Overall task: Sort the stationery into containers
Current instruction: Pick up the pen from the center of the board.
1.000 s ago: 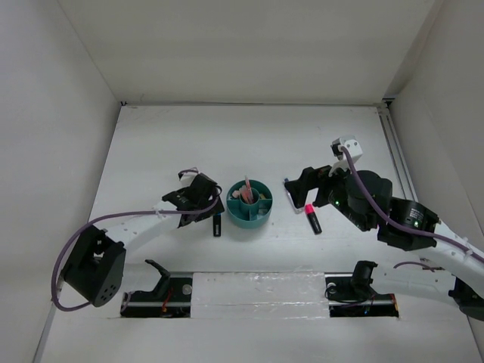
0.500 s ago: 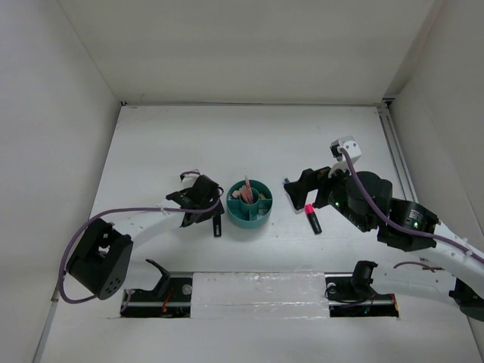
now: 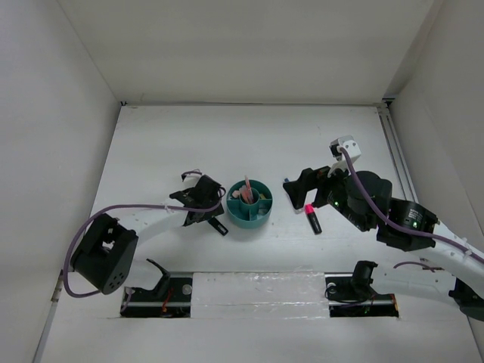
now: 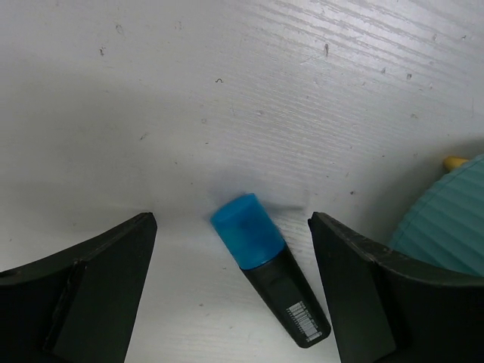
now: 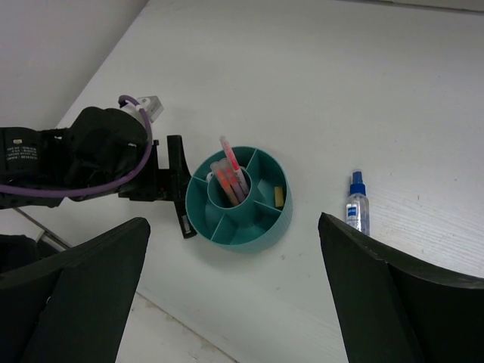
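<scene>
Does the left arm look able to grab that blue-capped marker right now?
Probably yes. The left gripper hangs open with the blue-capped marker lying between its fingers on the table, nothing covering it; the teal organizer sits close beside.

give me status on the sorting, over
Left pincer open over blue marker, beside organizer. Right pincer open, empty. Pink marker, bottle not yet sorted. Organizer wall near one left finger.

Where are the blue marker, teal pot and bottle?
Blue-capped black marker (image 4: pixel 276 278): left wrist view, black body.
Round teal plastic organizer (image 5: pixel 255 242): right wrist view, front wall.
Clear blue-capped bottle (image 5: pixel 358 213): right wrist view, clear body.
</scene>
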{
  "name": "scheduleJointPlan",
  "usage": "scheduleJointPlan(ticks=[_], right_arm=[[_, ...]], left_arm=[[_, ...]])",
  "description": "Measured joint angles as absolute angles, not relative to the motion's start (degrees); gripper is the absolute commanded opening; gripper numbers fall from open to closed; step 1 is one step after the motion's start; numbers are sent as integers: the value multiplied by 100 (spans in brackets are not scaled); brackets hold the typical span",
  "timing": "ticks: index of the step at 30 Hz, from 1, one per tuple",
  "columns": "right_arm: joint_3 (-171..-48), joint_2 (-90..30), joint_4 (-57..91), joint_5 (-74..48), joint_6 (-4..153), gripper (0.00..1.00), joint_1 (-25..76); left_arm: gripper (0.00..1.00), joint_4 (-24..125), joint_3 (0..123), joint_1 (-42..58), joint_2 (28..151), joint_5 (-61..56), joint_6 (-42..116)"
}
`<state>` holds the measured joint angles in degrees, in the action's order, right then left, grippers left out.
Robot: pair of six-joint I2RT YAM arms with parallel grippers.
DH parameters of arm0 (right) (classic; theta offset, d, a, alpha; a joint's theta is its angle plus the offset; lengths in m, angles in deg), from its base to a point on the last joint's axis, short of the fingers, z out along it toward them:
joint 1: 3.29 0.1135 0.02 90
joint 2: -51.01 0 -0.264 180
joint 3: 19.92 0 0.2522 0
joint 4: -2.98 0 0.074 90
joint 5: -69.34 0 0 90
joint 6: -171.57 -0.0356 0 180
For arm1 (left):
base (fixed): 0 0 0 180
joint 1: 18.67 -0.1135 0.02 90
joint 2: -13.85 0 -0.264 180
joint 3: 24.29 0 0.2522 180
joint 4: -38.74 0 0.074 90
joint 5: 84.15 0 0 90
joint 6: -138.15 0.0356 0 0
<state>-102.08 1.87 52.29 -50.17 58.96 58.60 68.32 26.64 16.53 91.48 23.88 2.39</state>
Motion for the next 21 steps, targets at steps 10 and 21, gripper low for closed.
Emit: scheduleJointPlan(ticks=[10,21], right_arm=[[-10208,193,5229,-5011,5896,100,5862],[-10208,193,5225,-4912,5898,100,5860]], left_arm=[[70,6947,2681,1717,9172,2560,97],[75,7162,2572,1837,8884,2444,-449]])
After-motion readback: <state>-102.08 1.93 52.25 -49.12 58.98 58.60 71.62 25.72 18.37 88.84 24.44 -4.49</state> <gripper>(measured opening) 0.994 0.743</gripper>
